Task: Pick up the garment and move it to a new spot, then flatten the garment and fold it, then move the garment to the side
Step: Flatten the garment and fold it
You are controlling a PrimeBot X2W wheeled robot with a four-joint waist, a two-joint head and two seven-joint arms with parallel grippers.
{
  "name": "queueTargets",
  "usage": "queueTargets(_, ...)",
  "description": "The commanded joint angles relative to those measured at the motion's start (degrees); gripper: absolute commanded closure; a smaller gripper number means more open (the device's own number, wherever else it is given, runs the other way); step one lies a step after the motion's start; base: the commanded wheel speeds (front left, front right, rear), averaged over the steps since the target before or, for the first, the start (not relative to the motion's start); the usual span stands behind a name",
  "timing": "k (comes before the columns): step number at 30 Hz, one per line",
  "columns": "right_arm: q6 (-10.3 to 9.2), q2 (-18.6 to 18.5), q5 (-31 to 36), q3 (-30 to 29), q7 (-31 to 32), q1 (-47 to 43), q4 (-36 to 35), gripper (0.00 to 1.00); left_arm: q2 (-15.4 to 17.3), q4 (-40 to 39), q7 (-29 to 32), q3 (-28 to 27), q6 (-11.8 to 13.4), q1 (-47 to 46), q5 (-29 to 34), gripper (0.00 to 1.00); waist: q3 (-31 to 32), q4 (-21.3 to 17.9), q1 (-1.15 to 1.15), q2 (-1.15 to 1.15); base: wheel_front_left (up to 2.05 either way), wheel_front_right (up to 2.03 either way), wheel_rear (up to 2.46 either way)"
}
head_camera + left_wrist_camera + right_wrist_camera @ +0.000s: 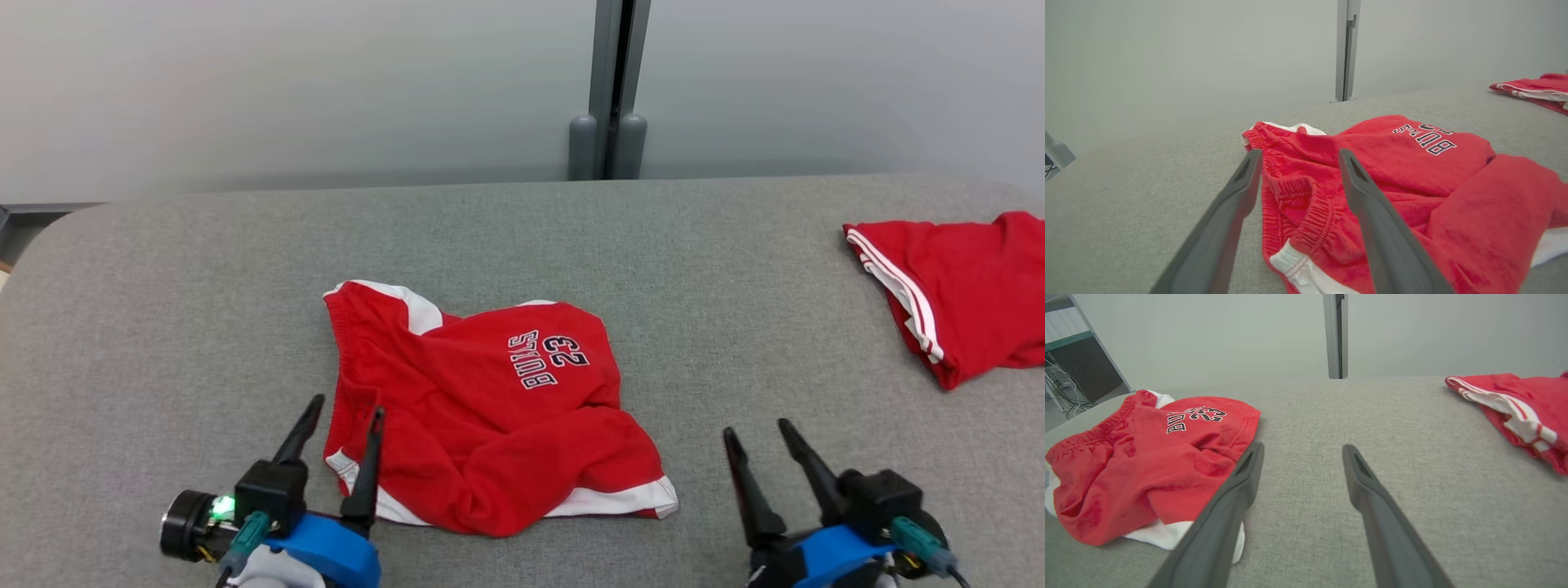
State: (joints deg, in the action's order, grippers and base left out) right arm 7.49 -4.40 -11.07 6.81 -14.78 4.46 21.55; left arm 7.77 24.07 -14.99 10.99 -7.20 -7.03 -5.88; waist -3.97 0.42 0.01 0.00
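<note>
The garment (490,408) is a pair of red shorts with white trim and dark lettering, lying rumpled on the grey table (204,310) in the middle. My left gripper (347,407) stands open at the shorts' near left edge; in the left wrist view its gripper (1300,157) straddles the elastic waistband of the garment (1412,183) without closing on it. At the lower right my right gripper (755,429) is open over bare table, apart from the shorts. Through the right wrist view, that gripper (1302,451) points at grey cloth, with the garment (1147,457) to its left.
A second red garment (963,286) with white stripes lies folded at the table's right edge, also seen as a red garment (1519,408) far right. A grey wall with a vertical post (611,90) stands behind the table.
</note>
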Motion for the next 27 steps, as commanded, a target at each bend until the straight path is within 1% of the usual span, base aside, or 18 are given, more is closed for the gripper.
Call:
queueTargets(1,0.01,-0.08,-0.39,1.03,-0.27,1.0,0.8,0.0,0.62,1.4,-0.27,1.45,-0.4,-1.36,-0.78,0.0,-0.5,-0.16,-0.01,0.0,0.0,0.0,0.0)
queueTargets(3,0.01,0.05,-0.78,3.05,-0.34,2.1,2.23,0.0,1.87,4.04,-0.26,3.46,-0.39,-2.91,-1.94,0.0,-1.16,-0.48,-0.01,0.0,0.0,0.0,0.0)
queueTargets(9,0.01,0.47,-2.34,8.15,-0.4,4.52,6.33,0.0,4.09,11.77,-0.27,8.85,-0.27,-6.67,-5.61,0.0,-2.78,-0.97,-0.01,0.0,0.0,0.0,0.0)
queueTargets(14,0.01,0.91,-3.66,10.88,-0.44,6.05,9.93,0.0,5.03,17.56,-0.26,12.16,-0.27,-9.16,-8.6,0.0,-3.45,-0.84,-0.01,0.0,0.0,0.0,0.0)
queueTargets(20,0.01,1.28,-5.18,15.28,-0.45,7.7,13.86,0.0,5.72,19.96,-0.27,15.02,-0.27,-10.96,-11.5,0.0,-3.79,-0.26,-0.01,0.0,0.0,0.0,0.0)
queueTargets(23,0.01,1.32,-5.88,16.37,-0.45,8.06,14.79,0.0,5.78,20.27,-0.27,15.82,-0.27,-11.1,-12.18,0.0,-3.82,-0.01,-0.01,0.0,0.0,0.0,0.0)
queueTargets(27,0.01,1.43,-7.46,18.39,-0.44,8.63,16.4,0.0,6.27,21.7,-0.2,19.1,-0.28,-10.79,-14.33,0.0,-3.73,0.38,-0.01,0.0,0.0,0.0,0.0)
